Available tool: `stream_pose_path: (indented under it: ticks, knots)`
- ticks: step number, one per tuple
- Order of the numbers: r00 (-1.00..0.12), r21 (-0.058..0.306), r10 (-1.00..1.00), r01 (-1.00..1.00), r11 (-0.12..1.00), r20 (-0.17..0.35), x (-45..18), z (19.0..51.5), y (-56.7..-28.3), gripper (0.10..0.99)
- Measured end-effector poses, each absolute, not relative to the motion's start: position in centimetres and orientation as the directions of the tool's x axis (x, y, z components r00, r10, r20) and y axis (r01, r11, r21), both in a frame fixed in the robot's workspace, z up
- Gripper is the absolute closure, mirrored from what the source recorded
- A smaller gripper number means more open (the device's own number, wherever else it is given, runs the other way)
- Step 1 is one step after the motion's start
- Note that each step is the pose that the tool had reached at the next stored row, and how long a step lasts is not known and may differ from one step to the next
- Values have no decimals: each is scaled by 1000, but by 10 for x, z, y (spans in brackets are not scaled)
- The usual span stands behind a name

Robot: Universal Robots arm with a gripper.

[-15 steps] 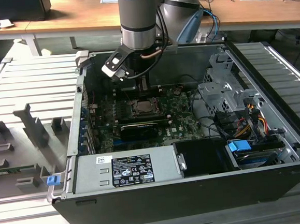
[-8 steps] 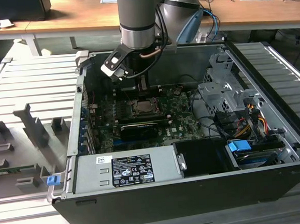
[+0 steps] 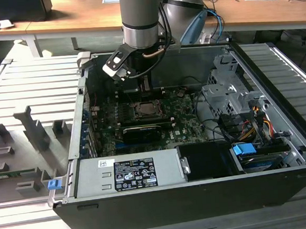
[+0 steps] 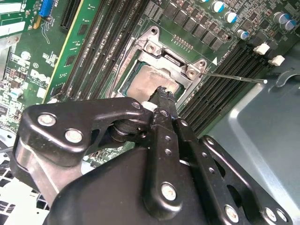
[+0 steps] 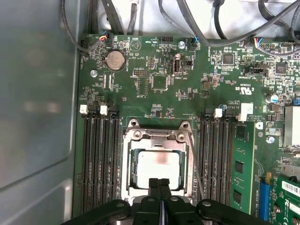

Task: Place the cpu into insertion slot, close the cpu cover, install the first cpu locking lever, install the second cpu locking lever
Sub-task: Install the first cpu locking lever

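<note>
Even indoor light, dim inside the computer case (image 3: 202,203), pale glare on its side wall (image 5: 40,108)

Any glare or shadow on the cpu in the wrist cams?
First wrist view: cpu evenly lit, mild sheen; soft reflections on the case wall. Second wrist view: bright glints on the cpu cover; the shut pincer blocks part of the cpu.

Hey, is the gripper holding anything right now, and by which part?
Nothing. The gripper is shut with nothing between its fingers, tips over the cpu cover framing the cpu.
</note>
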State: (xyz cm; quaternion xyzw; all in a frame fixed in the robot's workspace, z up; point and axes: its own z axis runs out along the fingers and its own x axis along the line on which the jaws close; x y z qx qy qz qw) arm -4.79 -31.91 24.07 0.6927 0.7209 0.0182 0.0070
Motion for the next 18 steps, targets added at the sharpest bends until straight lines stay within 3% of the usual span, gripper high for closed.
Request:
stream_pose_path:
  ticks: [18]
  knots:
    - [-40, 36, 999, 999, 40, 15, -48, 247, -319, 980]
